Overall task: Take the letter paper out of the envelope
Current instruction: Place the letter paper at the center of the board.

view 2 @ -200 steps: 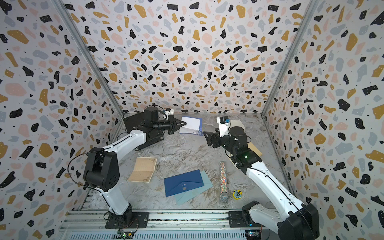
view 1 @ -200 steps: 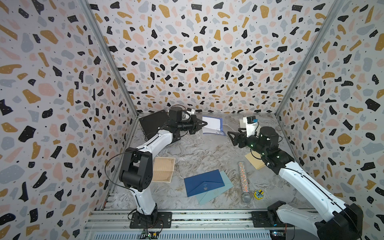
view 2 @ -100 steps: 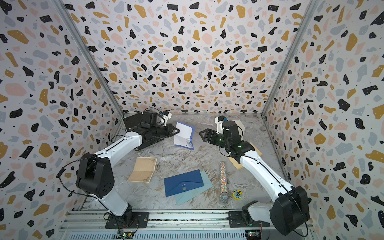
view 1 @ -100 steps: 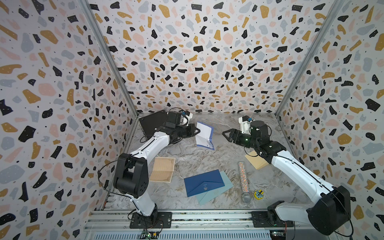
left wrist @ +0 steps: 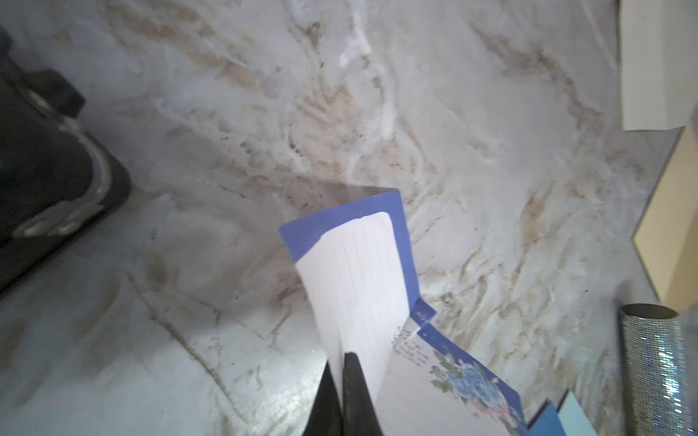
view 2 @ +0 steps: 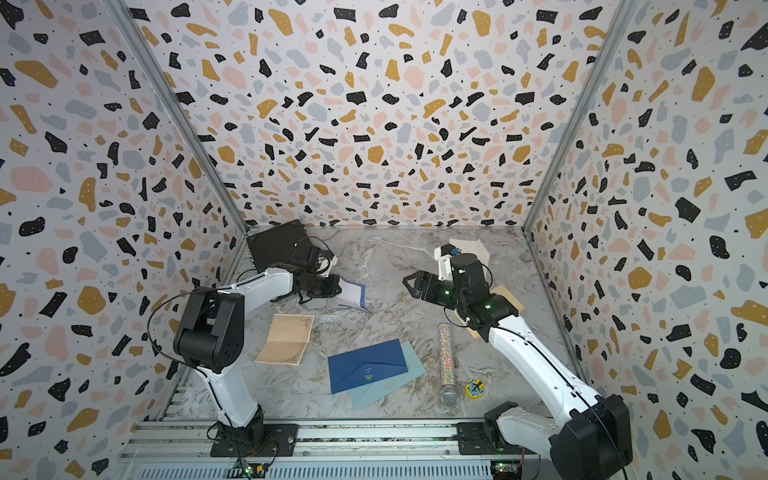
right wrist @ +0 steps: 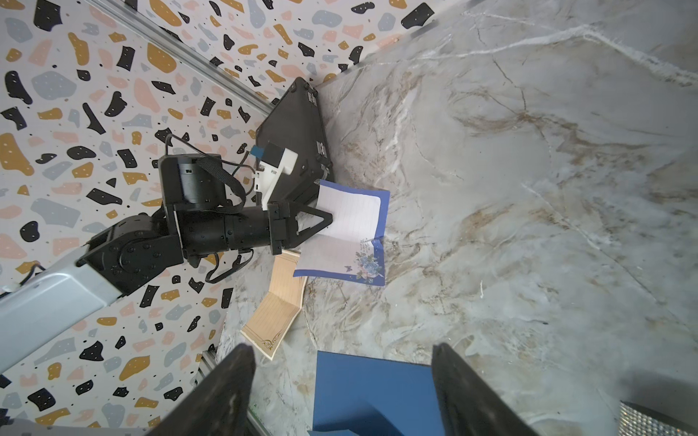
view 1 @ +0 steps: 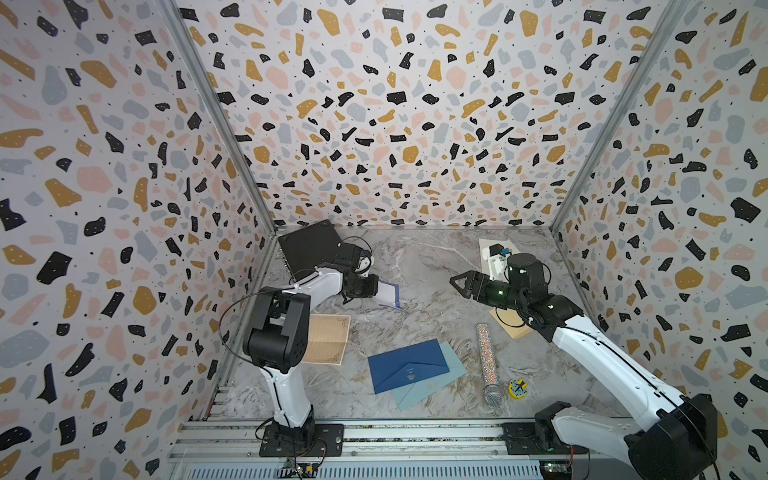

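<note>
Left wrist view shows the white lined letter paper with a blue floral border (left wrist: 359, 271), folded, one edge pinched between the left jaws. It is out at rear left, well apart from the dark blue envelope (view 1: 409, 365) lying front centre. Right jaws stand wide apart, holding nothing, across bare marble counter (view 1: 424, 266).

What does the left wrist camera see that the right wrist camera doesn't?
Only the left wrist view shows the white card and the tan board at its edge. Only the right wrist view shows the tan lined paper, the speckled wall and the open right hand. Both show the left hand pinching the letter paper, the dark blue envelope, the black case and the marble table.
</note>
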You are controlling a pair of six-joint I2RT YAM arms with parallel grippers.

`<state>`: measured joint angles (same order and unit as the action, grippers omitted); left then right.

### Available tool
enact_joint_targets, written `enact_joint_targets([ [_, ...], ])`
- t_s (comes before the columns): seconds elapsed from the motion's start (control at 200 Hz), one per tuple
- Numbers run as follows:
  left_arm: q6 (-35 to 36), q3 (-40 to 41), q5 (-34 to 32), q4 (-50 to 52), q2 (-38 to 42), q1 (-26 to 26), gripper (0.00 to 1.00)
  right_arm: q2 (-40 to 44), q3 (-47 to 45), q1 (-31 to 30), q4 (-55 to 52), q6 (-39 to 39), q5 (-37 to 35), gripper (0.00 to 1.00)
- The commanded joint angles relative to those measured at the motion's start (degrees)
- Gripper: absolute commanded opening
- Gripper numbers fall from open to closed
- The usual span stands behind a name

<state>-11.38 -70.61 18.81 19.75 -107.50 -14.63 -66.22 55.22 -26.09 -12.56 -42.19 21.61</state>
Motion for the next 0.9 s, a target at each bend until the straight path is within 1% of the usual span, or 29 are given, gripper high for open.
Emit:
enact_joint_targets([
  [0.0,4.65,0.9,-7.69,2.25,-0.51,0.1,0.0,1.27,0.28,0.22,-0.71,0.62,0.89,0.77],
  [0.06,4.98,1.5,-9.94,2.06,-0.43,0.07,0.0,1.09,0.33,0.23,-0.76,0.95,1.04,0.76],
  [0.25,5.79,-0.08,-11.09,4.38,-1.22,0.06,0.0,-0.13,0.11,0.21,-0.46,1.24,1.82,0.76],
  [0.43,7.8,-3.43,-17.39,8.78,-2.99,-1.4,0.0,-0.3,-0.37,0.16,-0.34,1.4,1.91,0.77],
  [0.521,7.97,-4.73,-19.41,10.64,-3.96,-1.45,0.0,-0.41,-0.72,0.16,-0.39,1.41,1.96,0.77],
  [0.681,8.77,-5.12,-20.56,10.84,-3.44,-1.5,0.0,-0.75,-1.67,0.16,-1.31,1.15,2.47,0.77],
  [0.891,9.53,-4.54,-21.24,11.37,-3.12,-1.45,0.19,0.11,-3.84,0.22,-1.5,0.81,2.1,0.78],
])
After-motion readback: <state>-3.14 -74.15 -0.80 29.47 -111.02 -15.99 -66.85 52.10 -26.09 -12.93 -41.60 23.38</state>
